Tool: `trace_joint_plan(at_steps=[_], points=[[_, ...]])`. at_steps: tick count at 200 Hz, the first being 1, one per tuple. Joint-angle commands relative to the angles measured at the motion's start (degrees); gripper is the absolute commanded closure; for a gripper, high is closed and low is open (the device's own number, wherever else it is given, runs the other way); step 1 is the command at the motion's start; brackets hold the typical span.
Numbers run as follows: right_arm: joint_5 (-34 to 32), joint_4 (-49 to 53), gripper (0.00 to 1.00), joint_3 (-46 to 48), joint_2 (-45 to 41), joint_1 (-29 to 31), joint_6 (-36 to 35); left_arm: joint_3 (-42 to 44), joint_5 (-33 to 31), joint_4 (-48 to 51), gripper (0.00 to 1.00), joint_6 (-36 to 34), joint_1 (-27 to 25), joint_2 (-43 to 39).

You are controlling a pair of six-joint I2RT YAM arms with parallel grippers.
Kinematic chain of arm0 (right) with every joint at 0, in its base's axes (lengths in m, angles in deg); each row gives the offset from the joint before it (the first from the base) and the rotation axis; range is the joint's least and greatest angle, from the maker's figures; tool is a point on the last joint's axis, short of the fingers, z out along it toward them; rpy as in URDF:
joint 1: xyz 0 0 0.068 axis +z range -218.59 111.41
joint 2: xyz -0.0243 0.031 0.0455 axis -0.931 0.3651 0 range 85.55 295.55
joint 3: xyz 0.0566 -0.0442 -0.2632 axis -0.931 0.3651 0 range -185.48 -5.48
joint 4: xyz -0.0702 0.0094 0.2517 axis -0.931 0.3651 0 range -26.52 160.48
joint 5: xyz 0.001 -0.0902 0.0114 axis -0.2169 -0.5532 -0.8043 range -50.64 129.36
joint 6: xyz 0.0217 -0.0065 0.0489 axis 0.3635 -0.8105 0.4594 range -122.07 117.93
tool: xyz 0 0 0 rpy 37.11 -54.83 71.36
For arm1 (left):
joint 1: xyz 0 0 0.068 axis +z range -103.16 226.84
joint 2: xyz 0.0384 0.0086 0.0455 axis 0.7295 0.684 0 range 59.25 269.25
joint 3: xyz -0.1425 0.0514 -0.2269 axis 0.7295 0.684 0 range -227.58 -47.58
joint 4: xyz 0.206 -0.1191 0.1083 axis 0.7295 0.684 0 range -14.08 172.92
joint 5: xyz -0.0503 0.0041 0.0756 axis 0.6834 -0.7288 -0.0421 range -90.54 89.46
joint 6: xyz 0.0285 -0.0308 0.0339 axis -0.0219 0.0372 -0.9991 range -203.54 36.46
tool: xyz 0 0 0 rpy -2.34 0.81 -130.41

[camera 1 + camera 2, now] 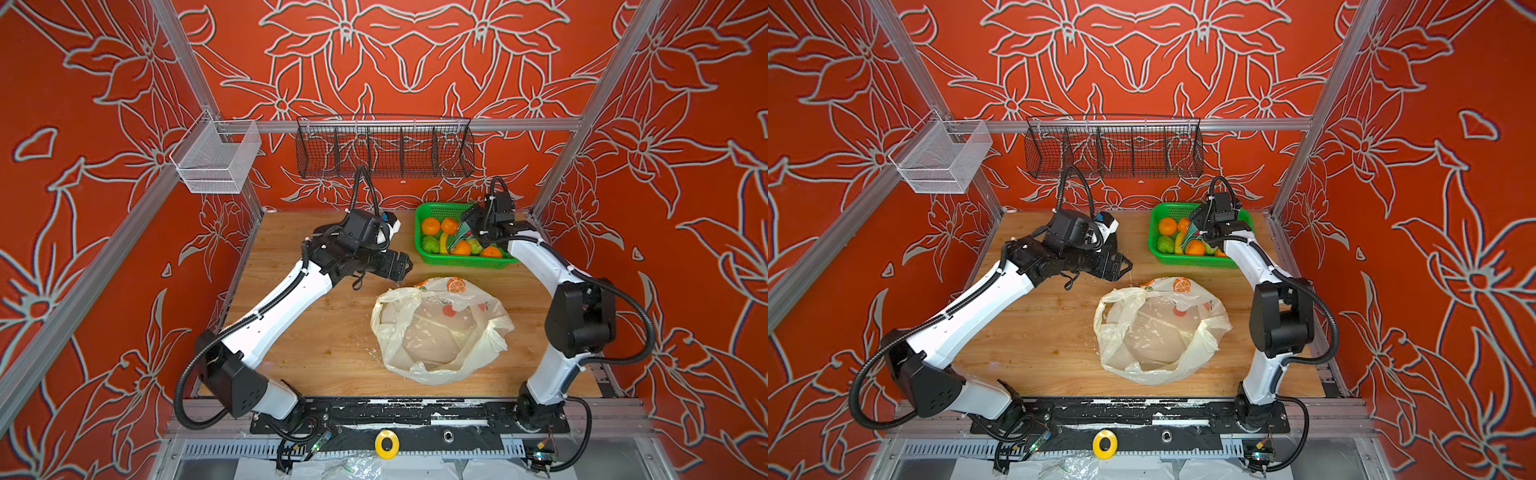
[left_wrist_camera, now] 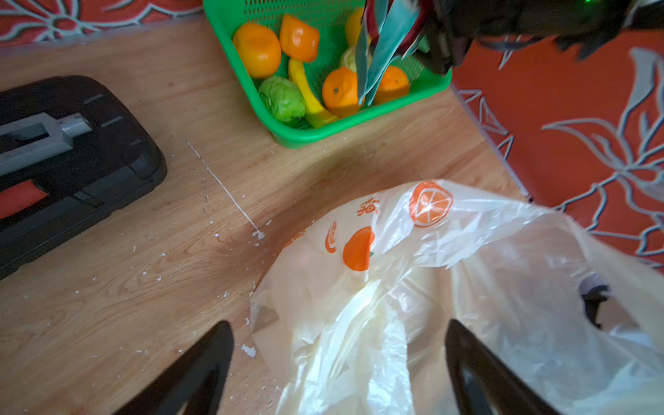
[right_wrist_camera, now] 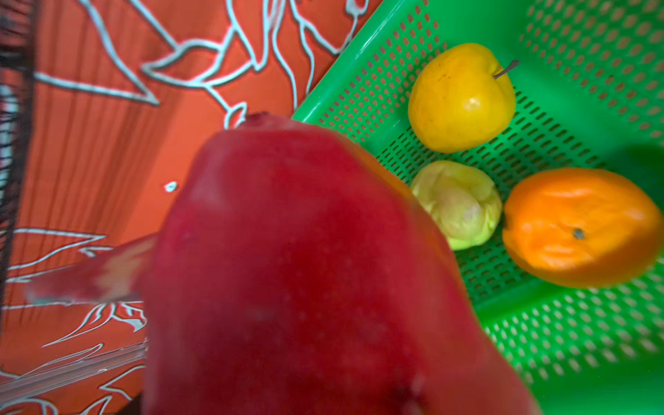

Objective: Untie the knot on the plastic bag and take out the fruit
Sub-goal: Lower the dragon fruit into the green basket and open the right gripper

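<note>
We find the left arm [image 1: 282, 303] stretched from its base at the near left corner diagonally across the wooden table [image 1: 316, 349]. Its forearm is low and its wrist is turned toward the centre. The right arm [image 1: 540, 266] rises from the near right corner to a folded elbow, then reaches to the table's far right.

The plastic bag [image 1: 440, 332] lies slack on the table between the two arms, with its mouth gaping upward and its handle strips loose and apart. The left gripper [image 1: 409, 269] hangs just beside the bag's far left edge. Its fingers [image 2: 201, 366] are spread wide and grip nothing. In the left wrist view the bag film [image 2: 467, 287] lies beneath and beyond the fingertips. We cannot tell there whether film and finger touch.

The green basket [image 1: 465, 262] stands at the far right, beyond the bag and apart from it. The right gripper [image 1: 469, 227] hangs over this basket, clamped on the dragon fruit [image 1: 460, 235], whose green scales point down toward the basket's contents. In the right wrist view the fruit's red body [image 3: 305, 269] fills the foreground and hides the fingers.

In the basket lie oranges [image 1: 430, 226], a bumpy green fruit [image 1: 430, 244], a yellow fruit [image 3: 461, 97] and a banana [image 1: 444, 243]. A black case [image 2: 72, 151] lies on the table beneath the left wrist.
</note>
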Motion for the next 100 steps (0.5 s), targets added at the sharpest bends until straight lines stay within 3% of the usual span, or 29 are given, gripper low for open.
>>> trace_joint_plan(at_steps=[1,100], points=[[2.02,-1.28,0.33,-5.57,4.14,-1.31,1.4,0.02,0.6,-2.1,0.01,-0.66,0.7,-2.25],[2.38,9.43,0.28,-26.73,23.03,-3.92,-1.19,3.28,-1.6,-4.11,0.02,1.62,1.75,-5.64]])
